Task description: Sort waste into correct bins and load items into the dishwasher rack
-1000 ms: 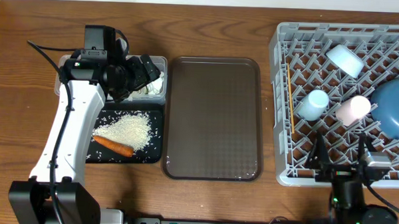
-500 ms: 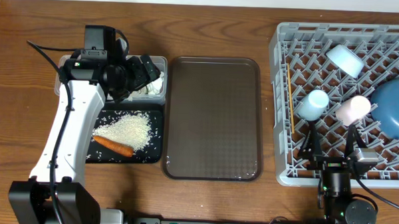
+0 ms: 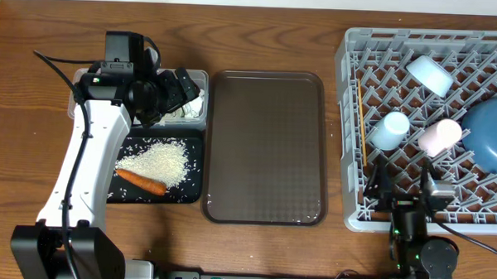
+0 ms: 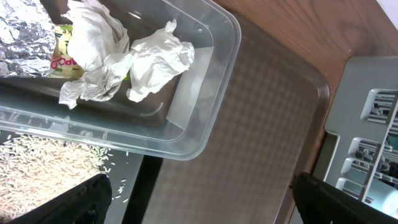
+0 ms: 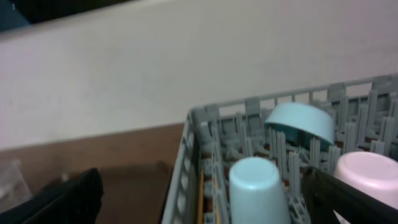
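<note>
Grey and pegged, the dishwasher rack [image 3: 347,93] at the right of the worktop [image 3: 24,148] already holds the dark-blue plate [image 3: 491,131], light-blue cup [image 3: 390,129], pale-pink cup [image 3: 440,136] and bowl [image 3: 430,75], with the chopsticks [image 3: 361,119] along its left side. The tissue wads [image 4: 155,59] and foil wrapper [image 4: 25,31] lie in the clear tub [image 4: 231,43], and the rice [image 3: 156,161] and carrot [image 3: 141,182] lie on the black tray [image 3: 194,183] in front of it. Only the right tool [image 3: 402,183] has changed over the last second: it has slid left along the rack's near edge, from the plate's side to below the light-blue cup, its fingers spread and gripping nothing, which reads as a reach rather than a withdrawal. The left tool [image 3: 182,89] has not moved and hangs over the tub's right end, fingers wide apart with nothing between them. Sorting and loading therefore look unfinished, with the right arm still going for the chopsticks. The brown serving tray [image 3: 265,148] between bins and rack is bare, giving the left arm a free path. The right tool sits close to the rack's near wall and pegs, so it should go on carefully left and down to the chopsticks.
</note>
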Controlling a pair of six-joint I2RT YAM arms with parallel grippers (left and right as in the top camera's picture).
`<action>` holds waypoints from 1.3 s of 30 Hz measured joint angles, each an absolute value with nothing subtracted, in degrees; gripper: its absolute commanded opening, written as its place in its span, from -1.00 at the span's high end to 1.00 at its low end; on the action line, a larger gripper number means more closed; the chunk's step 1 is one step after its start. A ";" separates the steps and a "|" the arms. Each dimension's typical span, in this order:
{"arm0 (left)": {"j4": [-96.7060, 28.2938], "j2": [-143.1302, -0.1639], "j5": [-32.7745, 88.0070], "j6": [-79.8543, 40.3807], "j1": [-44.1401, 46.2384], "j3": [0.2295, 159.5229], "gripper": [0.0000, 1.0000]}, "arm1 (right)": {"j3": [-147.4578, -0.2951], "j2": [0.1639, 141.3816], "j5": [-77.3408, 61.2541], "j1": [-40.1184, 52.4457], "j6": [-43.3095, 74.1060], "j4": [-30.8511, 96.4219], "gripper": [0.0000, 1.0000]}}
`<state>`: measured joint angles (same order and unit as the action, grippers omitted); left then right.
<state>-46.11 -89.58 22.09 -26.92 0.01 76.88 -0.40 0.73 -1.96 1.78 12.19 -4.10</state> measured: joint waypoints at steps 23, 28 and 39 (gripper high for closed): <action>-46.11 -89.58 22.09 -26.92 0.01 76.88 -0.90 | -0.38 0.69 -1.91 3.22 3.38 3.88 -0.99; -46.11 -89.58 22.09 -26.92 0.01 76.88 -0.89 | -0.38 0.69 -1.91 3.22 3.36 3.88 -0.99; -46.11 -89.58 22.09 -26.92 0.01 76.88 -0.89 | -0.38 0.69 -1.91 3.22 3.36 3.88 -0.98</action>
